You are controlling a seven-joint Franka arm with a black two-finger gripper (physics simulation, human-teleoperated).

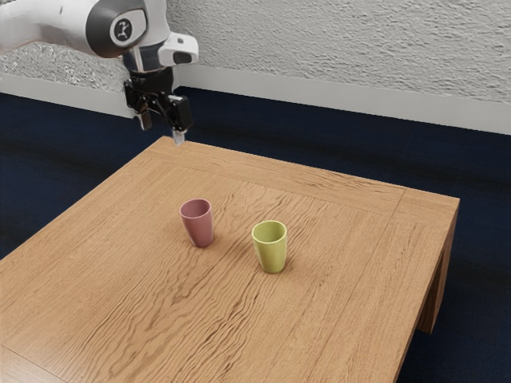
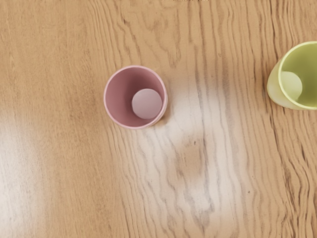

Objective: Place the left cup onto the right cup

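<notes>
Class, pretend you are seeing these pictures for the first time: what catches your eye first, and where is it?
Two upright cups stand apart mid-table: a pink cup toward the exterior view's left and a yellow-green cup to its right. The black gripper hangs open and empty, high above the wooden table, in the exterior view's upper left.

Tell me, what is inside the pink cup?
Nothing: looking down into the pink cup, I see its bare wall and pale round bottom. The table right under it is covered by the cup.
</notes>
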